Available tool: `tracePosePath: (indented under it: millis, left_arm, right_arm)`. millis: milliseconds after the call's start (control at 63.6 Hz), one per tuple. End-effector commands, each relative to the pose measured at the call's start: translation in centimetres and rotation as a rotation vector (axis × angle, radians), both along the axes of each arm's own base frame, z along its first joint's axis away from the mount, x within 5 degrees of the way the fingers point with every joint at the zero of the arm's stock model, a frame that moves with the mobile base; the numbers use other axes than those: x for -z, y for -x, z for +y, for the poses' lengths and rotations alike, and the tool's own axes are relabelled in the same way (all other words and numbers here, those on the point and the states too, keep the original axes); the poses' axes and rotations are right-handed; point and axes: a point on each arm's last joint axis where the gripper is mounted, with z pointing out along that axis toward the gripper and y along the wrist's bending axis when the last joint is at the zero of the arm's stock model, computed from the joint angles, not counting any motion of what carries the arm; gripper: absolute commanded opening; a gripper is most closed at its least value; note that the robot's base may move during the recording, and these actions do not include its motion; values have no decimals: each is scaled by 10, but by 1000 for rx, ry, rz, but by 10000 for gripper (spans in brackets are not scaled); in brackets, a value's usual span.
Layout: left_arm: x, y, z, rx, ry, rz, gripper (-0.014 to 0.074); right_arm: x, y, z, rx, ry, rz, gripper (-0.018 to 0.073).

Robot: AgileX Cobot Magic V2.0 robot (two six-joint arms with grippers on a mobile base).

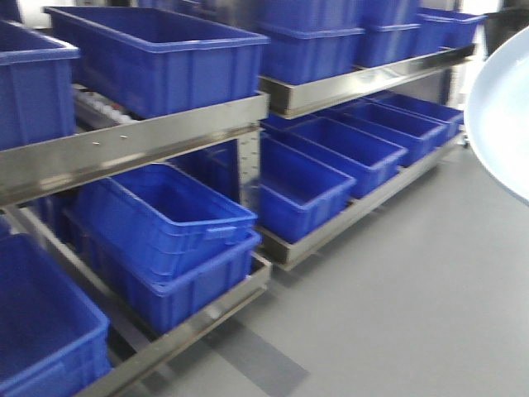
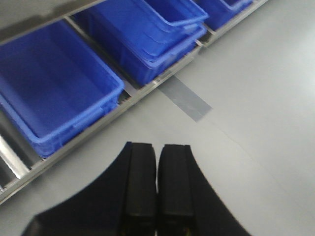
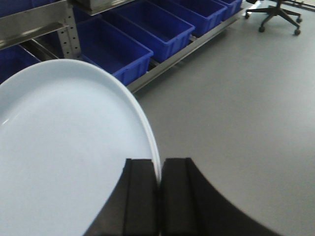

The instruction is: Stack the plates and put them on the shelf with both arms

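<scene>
A round, shallow plate (image 3: 64, 147) with a glossy, pale bluish-white glaze is filling the left half of the right wrist view, its low upturned rim curving down into the right gripper (image 3: 159, 172). The two black, blocky fingers (image 3: 140, 196) are pinching that rim between them, so the gripper is clenching the plate by its edge, with the dish spreading out to the left of the fingers and hanging over the smooth grey floor (image 3: 236, 108). In the front-facing view the same plate (image 1: 500, 124) is showing as a pale curved slice at the right edge, held tilted in the air, well apart from the shelving. Whether one plate or two nested ones are sitting in the grip is hard to tell, since only a single thin rim line is showing.

The left gripper (image 2: 157, 187) is hovering over the floor with its matte black fingers (image 2: 141, 187) pressed together, holding nothing, near a strip of grey tape (image 2: 184, 98).

Brushed-metal racks (image 1: 132, 145) are running along the left in two tiers, carrying rectangular blue plastic bins (image 1: 165, 215) with thick rolled rims, some nested in pairs. A black office chair (image 3: 275, 12) on castors is standing beyond the racks.
</scene>
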Motion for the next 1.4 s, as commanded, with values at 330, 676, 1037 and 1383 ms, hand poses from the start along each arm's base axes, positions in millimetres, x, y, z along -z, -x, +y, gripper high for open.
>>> tracePosePath:
  millis: [330,676,1037,1383]
  left_arm:
    - [-15,-5,0,-9,24,-96,83]
    - [-15,-5,0,-9,24,-96,83]
    - [-15,-5,0,-9,24,-96,83]
    - [-15,-5,0,-9,24,-96,83]
  right_arm:
    - [-18,-2,1,-15,18,-119,29]
    - [-18,-2,1,-15,18,-119,29]
    - [-18,-2,1,-15,18,-119,29]
    - [-18,-2,1,-15,18,-119,29]
